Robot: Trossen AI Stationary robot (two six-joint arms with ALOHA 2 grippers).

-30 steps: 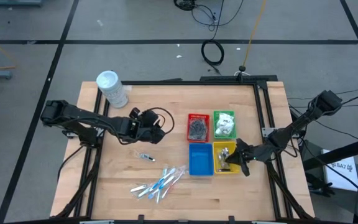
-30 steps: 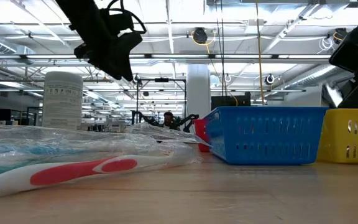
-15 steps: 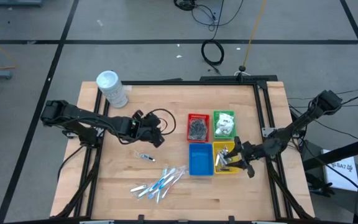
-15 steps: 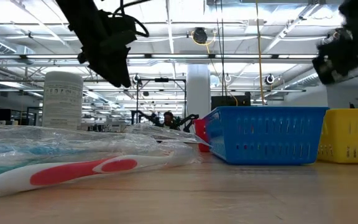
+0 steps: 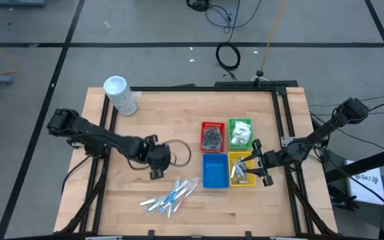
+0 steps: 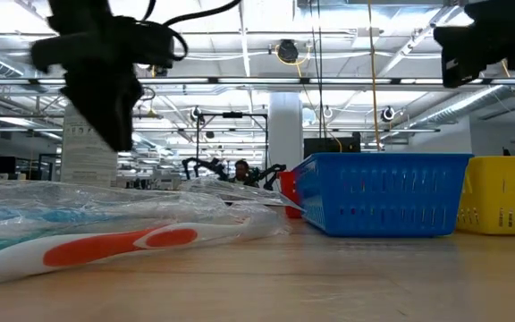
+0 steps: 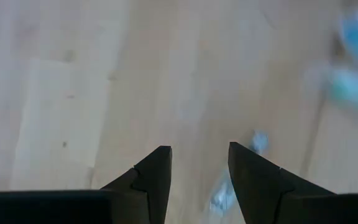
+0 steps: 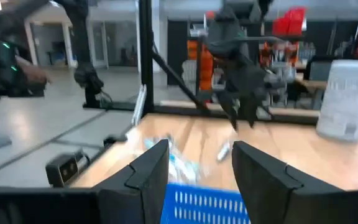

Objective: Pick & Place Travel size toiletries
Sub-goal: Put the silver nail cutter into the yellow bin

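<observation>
Stick [image 7: 229, 186] on the table below the left gripper's [image 7: 199, 167] parted, empty fingers [image 7: 156, 171] (blurred).

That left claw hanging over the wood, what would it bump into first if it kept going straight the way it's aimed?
Most likely the small clear-wrapped item lying on the bare table just ahead of the left gripper. Its jaws stand open and empty. It hangs a little way above the table.

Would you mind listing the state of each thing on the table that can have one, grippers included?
left gripper: open, empty, over a small wrapped item
right gripper: open, empty, above the yellow tray
red tray: holds dark bundles
green tray: holds white packets
blue tray: empty
white tub: upright
wrapped sticks: loose pile on the table
</observation>
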